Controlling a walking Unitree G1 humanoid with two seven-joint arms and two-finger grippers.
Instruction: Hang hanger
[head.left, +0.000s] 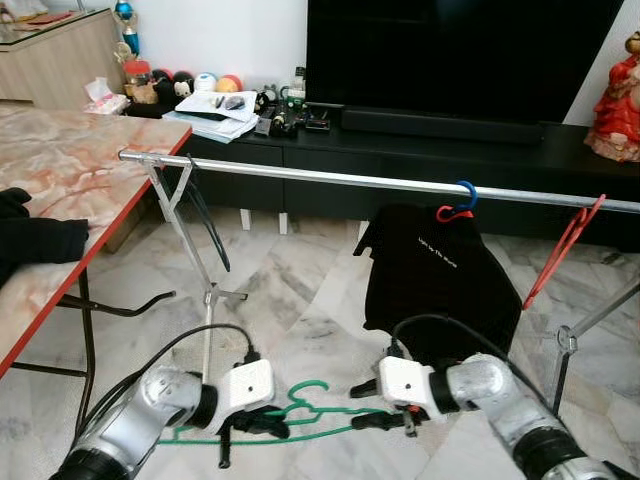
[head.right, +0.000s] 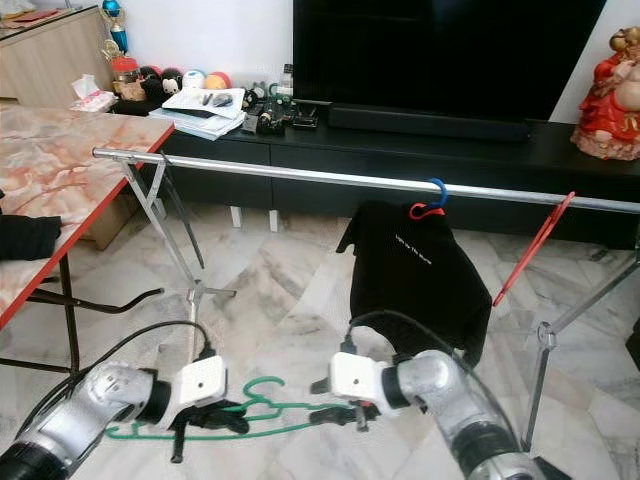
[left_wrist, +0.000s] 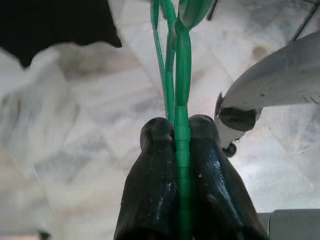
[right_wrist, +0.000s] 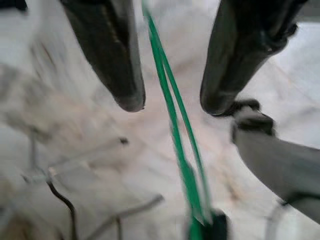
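Note:
I hold a thin green hanger (head.left: 310, 405) low in front of me, upright above the floor, hook pointing up. My left gripper (head.left: 262, 420) is shut on its left part; in the left wrist view the fingers (left_wrist: 155, 150) pinch the green wire (left_wrist: 182, 75). My right gripper (head.left: 362, 405) is at the hanger's right end, open. In the right wrist view the green wires (right_wrist: 172, 115) run through the gap between its fingertips (right_wrist: 127, 95) without touching. The silver rail (head.left: 330, 180) crosses well above and beyond the hanger.
A black shirt (head.left: 435, 275) hangs on the rail from a blue hook (head.left: 466, 192), and a red hanger (head.left: 565, 250) tilts further right. The rack's legs (head.left: 205, 290) stand left and right. A marble table (head.left: 60, 180) is at left, a black TV console (head.left: 400, 150) behind.

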